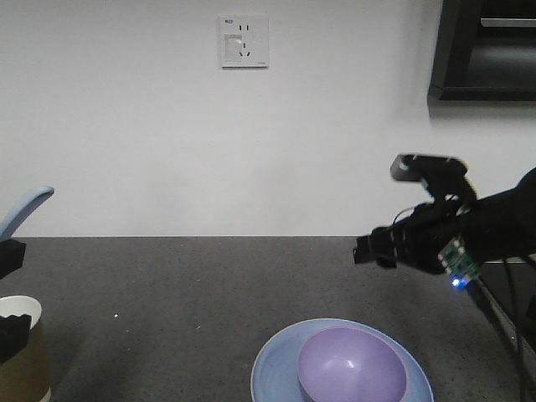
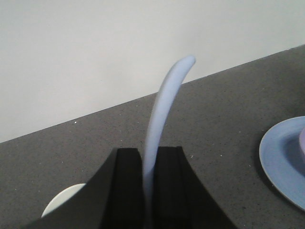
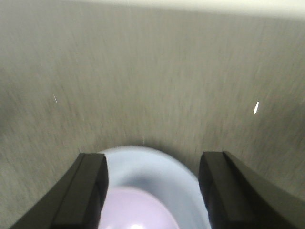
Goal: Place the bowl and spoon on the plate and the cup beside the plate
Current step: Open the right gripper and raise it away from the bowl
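Bowl point(image 1: 352, 366) seated inside plate point(image 1: 270, 368), near edge of dark counter point(image 1: 209, 276), right of centre. Lavender on light blue, bowl offset toward right side of plate. Spoon point(image 2: 164, 102) clamped by handle between fingers of left gripper point(image 2: 148, 191), pinched tight, handle tip curving up toward far wall; scoop end hidden behind fingers. In front view, same spoon at far left edge, raised above counter level. Cup point(image 1: 21, 352) upright at near left corner, below left gripper, partly covered by a black finger; well apart from plate. Right gripper point(image 3: 153, 164) spread wide, nothing between fingers, hanging above counter at right, just beyond plate's far-right side. Right wrist view blurred: plate and bowl at bottom edge, framed between both fingers. Wall socket point(image 1: 244, 40) high on far wall; dark cabinet point(image 1: 481, 50) at top right.
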You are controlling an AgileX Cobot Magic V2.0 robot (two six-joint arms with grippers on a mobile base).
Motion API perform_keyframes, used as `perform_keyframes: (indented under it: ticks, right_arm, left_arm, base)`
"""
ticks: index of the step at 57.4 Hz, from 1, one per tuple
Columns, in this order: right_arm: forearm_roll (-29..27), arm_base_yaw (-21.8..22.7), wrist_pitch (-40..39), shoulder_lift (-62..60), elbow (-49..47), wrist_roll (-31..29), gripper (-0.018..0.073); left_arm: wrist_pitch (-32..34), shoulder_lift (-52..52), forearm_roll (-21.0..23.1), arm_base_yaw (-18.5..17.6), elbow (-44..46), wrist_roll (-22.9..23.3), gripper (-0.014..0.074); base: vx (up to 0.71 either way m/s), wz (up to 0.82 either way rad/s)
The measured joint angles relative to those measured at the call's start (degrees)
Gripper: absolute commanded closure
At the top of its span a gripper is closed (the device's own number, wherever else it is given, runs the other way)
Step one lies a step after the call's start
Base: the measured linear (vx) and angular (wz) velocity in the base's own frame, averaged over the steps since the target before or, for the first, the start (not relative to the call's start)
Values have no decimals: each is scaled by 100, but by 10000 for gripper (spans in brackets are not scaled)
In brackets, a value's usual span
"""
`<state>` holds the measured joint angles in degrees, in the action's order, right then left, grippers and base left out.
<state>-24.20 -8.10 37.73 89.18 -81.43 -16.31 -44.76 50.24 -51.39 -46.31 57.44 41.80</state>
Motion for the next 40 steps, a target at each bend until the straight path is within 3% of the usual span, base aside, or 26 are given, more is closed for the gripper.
perform_keyframes:
  ticks: [12, 22, 40]
  right_arm:
    - [-26, 0, -390, -1171, 97, -307, 83]
    - [-51, 0, -1021, -2225, 930, -497, 83]
    - [-63, 0, -1179, -3515, 2411, -544, 83]
  left_arm:
    - [0, 0, 0, 0, 0, 0, 596]
    - [0, 0, 22, 0, 0, 0, 596]
    - [116, 17, 585, 0, 0, 0, 596]
  base:
    - [0, 0]
    - [0, 0]
    - [0, 0]
